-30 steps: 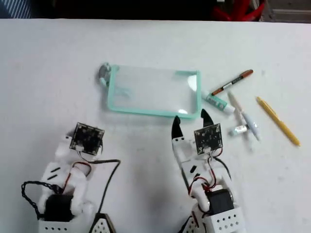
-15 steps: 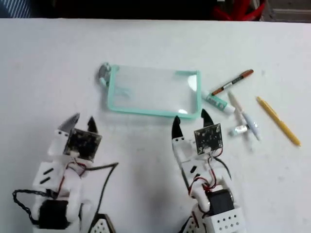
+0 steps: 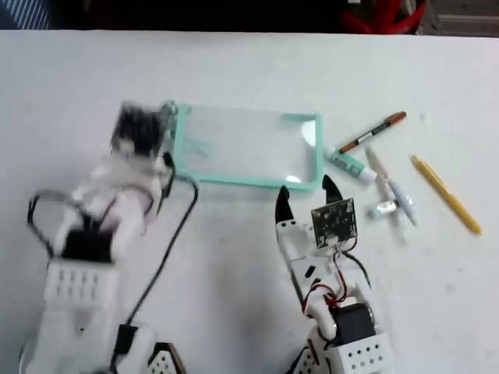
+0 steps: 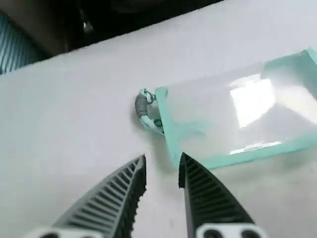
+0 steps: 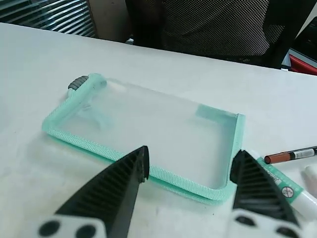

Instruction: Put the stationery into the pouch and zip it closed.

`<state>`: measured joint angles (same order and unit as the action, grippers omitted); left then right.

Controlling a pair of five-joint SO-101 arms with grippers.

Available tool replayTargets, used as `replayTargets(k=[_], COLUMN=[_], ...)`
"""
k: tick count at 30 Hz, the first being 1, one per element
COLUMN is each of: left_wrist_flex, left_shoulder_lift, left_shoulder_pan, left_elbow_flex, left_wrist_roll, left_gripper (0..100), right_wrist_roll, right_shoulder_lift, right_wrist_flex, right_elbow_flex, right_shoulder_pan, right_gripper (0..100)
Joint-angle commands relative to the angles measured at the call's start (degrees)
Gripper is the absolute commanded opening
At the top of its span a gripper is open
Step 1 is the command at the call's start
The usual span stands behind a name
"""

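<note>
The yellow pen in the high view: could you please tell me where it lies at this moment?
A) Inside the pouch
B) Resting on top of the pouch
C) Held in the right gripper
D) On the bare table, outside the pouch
D: the yellow pen lies flat on the table, out past the other stationery and well clear of the pouch.

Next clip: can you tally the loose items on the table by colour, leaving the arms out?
Teal-trimmed clear pouch: 1
Brown-capped pen: 1
Green-and-white stick: 1
White pen: 1
Yellow pen: 1
Total: 5
A small pale piece touching the white pen is too unclear to count.
</note>
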<state>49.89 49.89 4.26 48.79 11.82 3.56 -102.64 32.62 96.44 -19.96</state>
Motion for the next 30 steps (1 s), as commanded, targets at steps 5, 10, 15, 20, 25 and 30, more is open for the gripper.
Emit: replayTargets(k=[5,10,15,20,25,30], left_wrist_flex=[-4.3,-15.3,-22.2,-22.3,-22.9,-22.4], left_shoulder_lift=[-9.7,-6.5,0.7,6.4,2.3,-16.7], left_shoulder_pan=[-0.9,-0.9,-0.9,-0.2,0.0,2.2], left_elbow_flex=[-2.2,8.4,16.9,20.0,18.4,8.8], left_wrist_roll=[-2.7,-2.7,-2.7,-3.2,-2.8,-3.2], left_gripper=[12,12,12,12,12,12], right_wrist_roll=[-0.4,-0.4,-0.2,0.0,0.0,0.1], right_shoulder_lift=[-0.2,-0.3,-0.3,-0.3,-0.4,-0.4], right_wrist_flex=[-0.8,-0.9,-0.8,-0.8,-0.8,-0.7], right_elbow_flex=[0.4,0.4,0.4,0.4,0.4,0.4], right_shoulder_pan=[0.2,0.2,0.2,0.1,0.1,0.1], right_gripper=[26.9,26.9,26.9,26.9,26.9,26.9])
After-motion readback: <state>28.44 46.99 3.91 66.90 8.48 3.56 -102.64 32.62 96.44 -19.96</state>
